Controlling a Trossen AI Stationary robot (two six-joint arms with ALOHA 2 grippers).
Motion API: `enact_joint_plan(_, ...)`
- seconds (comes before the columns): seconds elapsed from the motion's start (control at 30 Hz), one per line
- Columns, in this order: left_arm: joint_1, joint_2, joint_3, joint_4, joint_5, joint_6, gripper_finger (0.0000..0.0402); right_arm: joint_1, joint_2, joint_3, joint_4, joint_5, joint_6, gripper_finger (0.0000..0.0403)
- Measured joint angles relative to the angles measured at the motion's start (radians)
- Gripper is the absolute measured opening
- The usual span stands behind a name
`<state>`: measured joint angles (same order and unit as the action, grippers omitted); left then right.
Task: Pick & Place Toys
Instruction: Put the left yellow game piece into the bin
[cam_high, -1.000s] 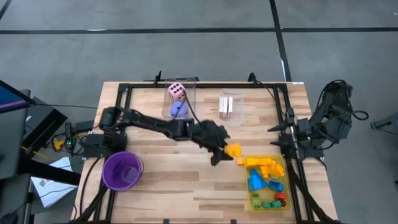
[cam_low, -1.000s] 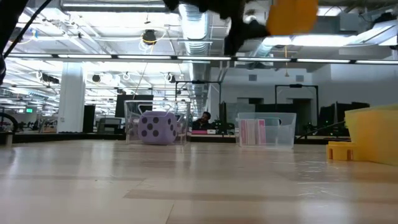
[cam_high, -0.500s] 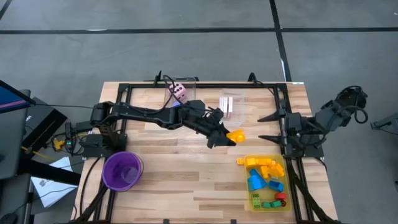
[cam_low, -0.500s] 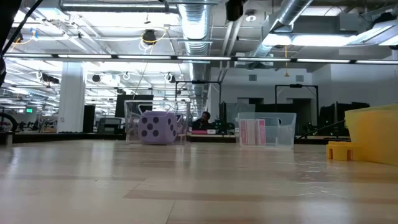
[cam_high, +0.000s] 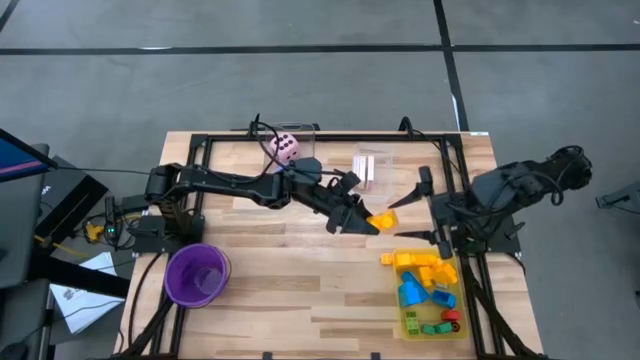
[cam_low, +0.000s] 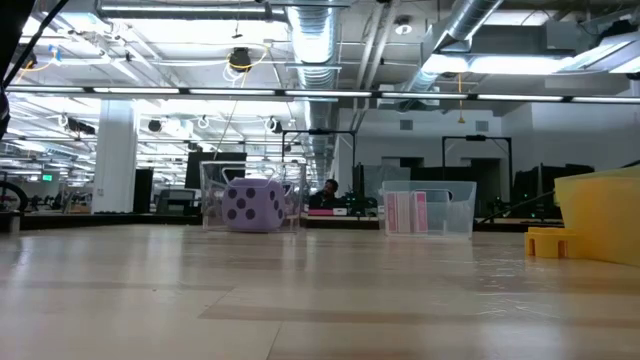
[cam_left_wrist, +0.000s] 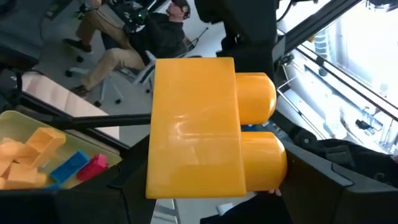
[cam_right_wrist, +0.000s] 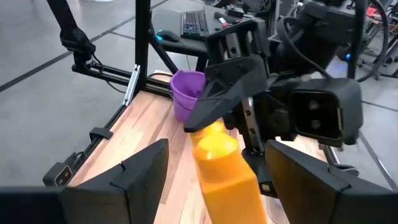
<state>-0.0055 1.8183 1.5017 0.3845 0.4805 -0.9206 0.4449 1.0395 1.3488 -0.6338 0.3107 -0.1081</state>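
Note:
My left gripper (cam_high: 364, 218) reaches level over the table's middle and is shut on a yellow two-stud block (cam_high: 383, 217), one of the toys. My right gripper (cam_high: 412, 208) stands open just right of the block and faces it. In the right wrist view its fingers stand on either side of the block (cam_right_wrist: 227, 174) without touching it. More toy blocks lie in the yellow tray (cam_high: 405, 300) at the near right. A pink die (cam_high: 285, 148) and pink-white cards (cam_high: 366, 170) sit in clear boxes at the far edge. My left gripper pinches the yellow block between its two fingers, one against the studs' tops (cam_left_wrist: 281, 177) and the other against the opposite flat face (cam_left_wrist: 150, 180). The fingers come level from the table's left. The block is lifted clear of the table.
A purple cup (cam_high: 197, 275) stands at the near left. In the low view, the purple die's clear box (cam_low: 250, 205) and the card box (cam_low: 425, 210) stand at the far edge, and the yellow tray (cam_low: 600, 215) is at the right with a yellow block (cam_low: 548, 242) beside it.
My left gripper has risen with the yellow block, gone a little toward the far edge and tipped up until it points level. My right gripper has swung in from the table's right edge toward the block and opened wider.

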Motion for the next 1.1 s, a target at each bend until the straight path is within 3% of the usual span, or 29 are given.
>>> enact_joint_plan(0.47, 0.0, 0.0, 0.0, 0.157, 0.025, -0.076, 0.0263, -0.038, 0.046, 0.017, -0.002, -0.026, -0.027, 0.0261)
enact_joint_plan(0.9, 0.009, 0.0, 0.0, 0.148, 0.032, -0.083, 0.0263, -0.073, 0.046, 0.017, 0.014, -0.059, -0.05, 0.0258)
enact_joint_plan(1.1, 0.012, 0.0, 0.0, 0.147, 0.032, -0.083, 0.0263, -0.093, 0.066, 0.016, 0.009, -0.079, -0.039, 0.0206)
